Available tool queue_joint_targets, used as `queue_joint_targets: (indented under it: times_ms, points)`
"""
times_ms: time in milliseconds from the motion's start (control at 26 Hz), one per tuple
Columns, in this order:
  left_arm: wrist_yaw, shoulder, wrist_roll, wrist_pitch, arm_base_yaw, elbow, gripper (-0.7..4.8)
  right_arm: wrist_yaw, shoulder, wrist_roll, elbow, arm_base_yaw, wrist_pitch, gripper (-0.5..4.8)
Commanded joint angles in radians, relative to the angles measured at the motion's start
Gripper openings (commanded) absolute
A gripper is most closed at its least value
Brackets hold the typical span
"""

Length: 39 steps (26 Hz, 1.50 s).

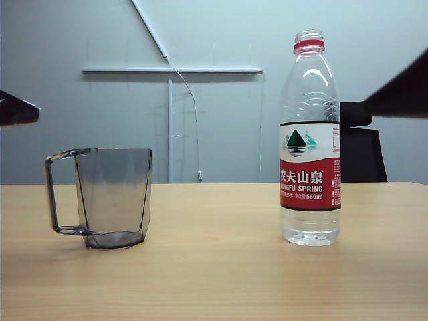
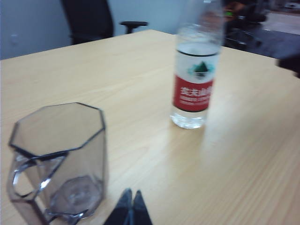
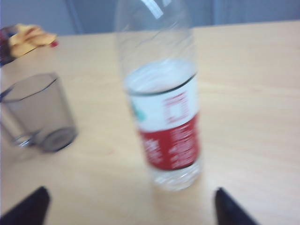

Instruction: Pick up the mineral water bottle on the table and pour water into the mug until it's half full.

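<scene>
The smooth light-wood desk (image 1: 214, 267) is carrying the tall clear mineral water bottle (image 1: 309, 137), uncapped, standing upright right of the faceted smoky-grey mug (image 1: 110, 197). The right pincer (image 3: 129, 208) is spreading wide near the bottle, holding nothing; the left pincer (image 2: 130, 208) is sitting pressed together beside the mug.

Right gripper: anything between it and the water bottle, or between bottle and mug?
Nothing visible. The right gripper is open, its fingers just short of the mineral water bottle, with only bare table before it. Table between bottle and mug is bare too. The left gripper, shut, sits near the mug, off that path.
</scene>
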Motion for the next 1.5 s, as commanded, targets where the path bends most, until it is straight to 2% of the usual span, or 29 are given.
queue_joint_targets:
  times_ms: [38, 154, 192, 346, 461, 500, 615, 730, 922, 1115, 1499]
  points:
    - [0.000, 0.002, -0.003, 0.010, -0.030, 0.002, -0.02, -0.037, 0.068, -0.031, -0.003, -0.066, 0.135, 4.79]
    - [0.000, 0.002, -0.003, 0.010, -0.061, 0.002, -0.02, -0.124, 0.191, -0.064, -0.003, -0.134, 0.274, 4.79]
    - [0.000, 0.002, -0.003, 0.010, -0.075, 0.002, -0.02, -0.165, 0.297, -0.089, -0.003, -0.173, 0.373, 4.79]
    - [0.000, 0.002, -0.003, 0.010, -0.093, 0.002, -0.02, -0.177, 0.565, -0.093, 0.002, -0.250, 0.590, 4.79]
    - [0.000, 0.002, -0.003, 0.010, -0.093, 0.002, -0.02, -0.219, 0.764, -0.116, 0.019, -0.294, 0.740, 4.79]
    - [0.000, 0.002, -0.003, 0.009, -0.093, 0.002, -0.02, -0.251, 0.887, -0.138, 0.038, -0.318, 0.844, 4.79]
    - [0.000, 0.002, -0.003, 0.010, -0.093, 0.002, -0.02, -0.333, 1.064, -0.140, 0.074, -0.347, 0.997, 4.79]
    - [0.000, 0.002, -0.003, 0.010, -0.093, 0.002, -0.02, -0.333, 1.221, -0.140, 0.112, -0.348, 1.102, 4.79]
    - [0.000, 0.002, -0.003, 0.009, -0.093, 0.002, -0.02, -0.334, 1.384, -0.140, 0.157, -0.348, 1.212, 4.79]
    - [0.000, 0.002, -0.003, 0.010, -0.093, 0.002, -0.02, -0.273, 1.489, -0.139, 0.194, -0.349, 1.297, 4.79]
    - [0.000, 0.002, -0.003, 0.010, -0.093, 0.002, -0.02, -0.274, 1.590, -0.132, 0.282, -0.377, 1.310, 4.79]
